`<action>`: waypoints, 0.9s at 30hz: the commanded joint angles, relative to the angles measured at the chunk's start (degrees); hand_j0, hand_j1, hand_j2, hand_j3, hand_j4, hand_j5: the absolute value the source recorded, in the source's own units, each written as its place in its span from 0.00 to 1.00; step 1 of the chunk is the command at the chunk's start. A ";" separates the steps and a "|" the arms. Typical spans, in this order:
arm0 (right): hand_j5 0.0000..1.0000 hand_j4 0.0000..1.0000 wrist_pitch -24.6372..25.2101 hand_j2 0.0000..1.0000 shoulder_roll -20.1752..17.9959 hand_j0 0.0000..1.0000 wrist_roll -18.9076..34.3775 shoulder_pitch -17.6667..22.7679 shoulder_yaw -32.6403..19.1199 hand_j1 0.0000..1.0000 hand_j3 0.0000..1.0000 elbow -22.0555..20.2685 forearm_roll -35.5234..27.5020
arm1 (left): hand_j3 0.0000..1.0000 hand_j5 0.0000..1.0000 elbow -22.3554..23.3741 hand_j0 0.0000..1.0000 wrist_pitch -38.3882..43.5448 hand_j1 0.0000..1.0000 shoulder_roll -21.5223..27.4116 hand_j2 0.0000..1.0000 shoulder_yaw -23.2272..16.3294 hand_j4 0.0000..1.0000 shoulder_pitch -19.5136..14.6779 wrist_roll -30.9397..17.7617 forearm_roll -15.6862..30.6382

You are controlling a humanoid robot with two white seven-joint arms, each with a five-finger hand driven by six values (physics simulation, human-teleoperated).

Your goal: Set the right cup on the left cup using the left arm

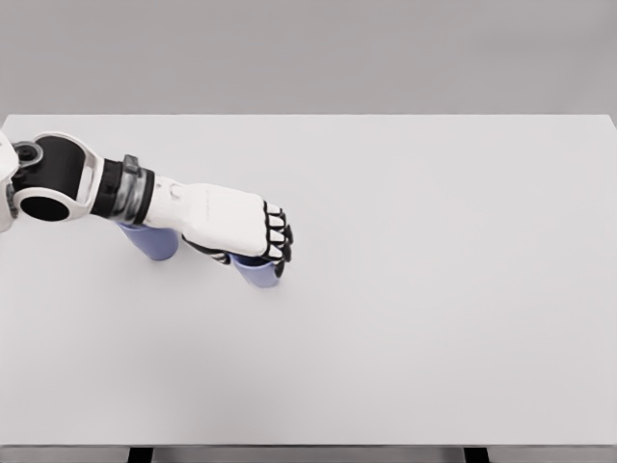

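Observation:
Two lavender-blue cups stand on the white table (434,289). The left cup (151,241) shows below my left forearm, its top hidden by the wrist. The right cup (258,272) is mostly covered by my left hand (268,241), whose fingers are curled around its upper part; only its lower body shows beneath the knuckles. I cannot tell whether this cup is lifted or still resting on the table. My left arm reaches in from the left edge, above the left cup.
The white table stretches wide to the right and toward the front edge, with dark legs showing at the bottom.

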 commanded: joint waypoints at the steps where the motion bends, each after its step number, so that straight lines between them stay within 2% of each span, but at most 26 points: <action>1: 1.00 1.00 0.00 1.00 0.00 1.00 0.01 0.00 0.00 1.00 1.00 0.00 0.01 | 0.65 0.65 -0.04 0.65 0.06 0.65 0.91 0.65 0.13 0.65 0.00 0.05 0.37; 27: 1.00 1.00 0.00 1.00 0.00 1.00 0.01 0.00 0.00 1.00 1.00 0.00 -0.08 | 0.66 0.66 -2.15 0.66 0.06 0.66 6.62 0.66 0.48 0.66 -4.75 0.14 2.65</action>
